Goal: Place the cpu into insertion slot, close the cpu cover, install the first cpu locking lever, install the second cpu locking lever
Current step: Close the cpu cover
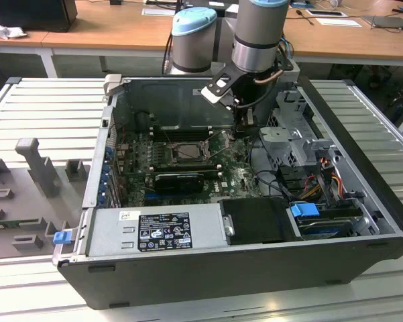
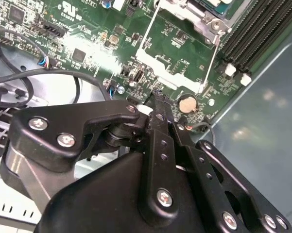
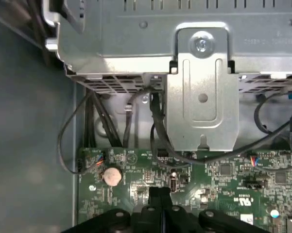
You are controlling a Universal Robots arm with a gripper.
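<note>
1. Though well apart from the end effector (image 1: 244, 127), far to the exterior view's left of it, standing on the ribbed tabletop (image 1: 53, 100) outside the open computer case (image 1: 255, 268): grey fixture blocks (image 1: 37, 164).
2. Nearer on that same side of the end effector, inside the case: insertion slot (image 1: 186, 153), a dark square with metal edging, lying flat on the green circuit board (image 1: 235, 173).
3. Between the slot's corner and the end effector in the second wrist view: thin wire locking lever (image 2: 211, 58). Cannot tell whether latched.
4. End effector itself: hanging upright over the board, near the slot and to the exterior view's right of it. Clenched, with black fingertips (image 2: 160, 116) pressed together in both wrist views and nothing visible between them. Cannot tell whether touching the board.
5. Just beside the fingertips on the board: round coin cell (image 3: 112, 175).
6. To the exterior view's right of the end effector: silver drive cage (image 1: 292, 141), with black cables (image 3: 158, 126) running from under it down to the board.
</note>
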